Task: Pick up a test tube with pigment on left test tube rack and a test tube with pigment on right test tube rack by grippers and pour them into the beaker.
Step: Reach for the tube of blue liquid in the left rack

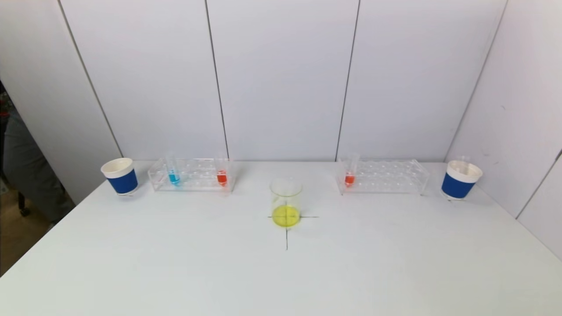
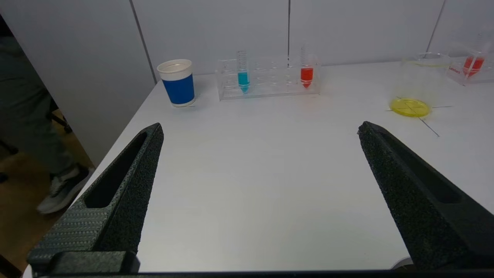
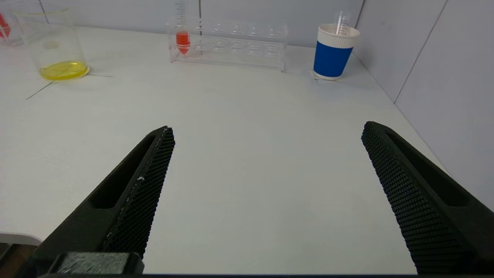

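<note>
Tubes untouched — left gripper (image 2: 260,129) and right gripper (image 3: 266,129) both hang spread wide, empty, well short of the racks. Ahead of the left: blue tube (image 2: 242,78) and red tube (image 2: 307,74); ahead of the right: 1 red tube (image 3: 182,39). Beaker (image 1: 286,202) between them holds only yellow — both picks and pours remain.

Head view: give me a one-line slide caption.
Beaker of yellow liquid centred between two test tube racks, blue paper cups outside them, no arm in view.
</note>
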Motion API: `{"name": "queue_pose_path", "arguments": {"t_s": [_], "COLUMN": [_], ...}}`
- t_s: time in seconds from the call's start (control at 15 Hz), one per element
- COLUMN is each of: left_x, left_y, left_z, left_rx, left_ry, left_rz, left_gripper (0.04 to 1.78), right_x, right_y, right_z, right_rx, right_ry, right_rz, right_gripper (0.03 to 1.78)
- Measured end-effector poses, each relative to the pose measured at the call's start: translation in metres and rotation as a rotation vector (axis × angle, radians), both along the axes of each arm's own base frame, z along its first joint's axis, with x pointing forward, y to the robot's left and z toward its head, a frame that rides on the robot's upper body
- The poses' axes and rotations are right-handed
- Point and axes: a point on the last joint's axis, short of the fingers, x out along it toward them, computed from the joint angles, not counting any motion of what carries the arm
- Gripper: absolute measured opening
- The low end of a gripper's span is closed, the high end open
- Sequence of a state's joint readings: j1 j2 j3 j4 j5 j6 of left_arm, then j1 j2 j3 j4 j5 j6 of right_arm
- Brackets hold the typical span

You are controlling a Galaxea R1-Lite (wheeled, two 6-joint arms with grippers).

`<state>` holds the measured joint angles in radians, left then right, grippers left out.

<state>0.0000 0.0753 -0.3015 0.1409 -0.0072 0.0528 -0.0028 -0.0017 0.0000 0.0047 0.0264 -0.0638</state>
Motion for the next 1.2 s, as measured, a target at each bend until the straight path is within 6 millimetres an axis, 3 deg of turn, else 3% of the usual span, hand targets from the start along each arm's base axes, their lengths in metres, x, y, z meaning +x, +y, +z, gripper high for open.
{"name": "queue_pose_path", "arguments": {"t_s": [0.27, 0.53, 0.93, 1.2], "left_x": [0.004, 0.024, 0.089, 0.137], "left_y": [0.000, 0.000, 0.000, -0.001], "left_z": [0.051, 0.093, 0.141, 0.158], "left_rx": [-0.001, 0.001, 0.006, 0.011], "left_ry": [-0.032, -0.034, -0.023, -0.014], "left_rz": [0.006, 0.004, -0.021, -0.061], "left_gripper": [1.76, 1.76, 1.76, 1.76], "right_x": [0.000, 0.000, 0.000, 0.000], "right_y": [0.000, 0.000, 0.000, 0.000], "right_z": [0.000, 0.000, 0.000, 0.000], "right_rx": [0.000, 0.000, 0.000, 0.000], "right_ry": [0.000, 0.000, 0.000, 0.000], "right_rz": [0.000, 0.000, 0.000, 0.000], "right_gripper": [1.76, 1.76, 1.76, 1.76]}}
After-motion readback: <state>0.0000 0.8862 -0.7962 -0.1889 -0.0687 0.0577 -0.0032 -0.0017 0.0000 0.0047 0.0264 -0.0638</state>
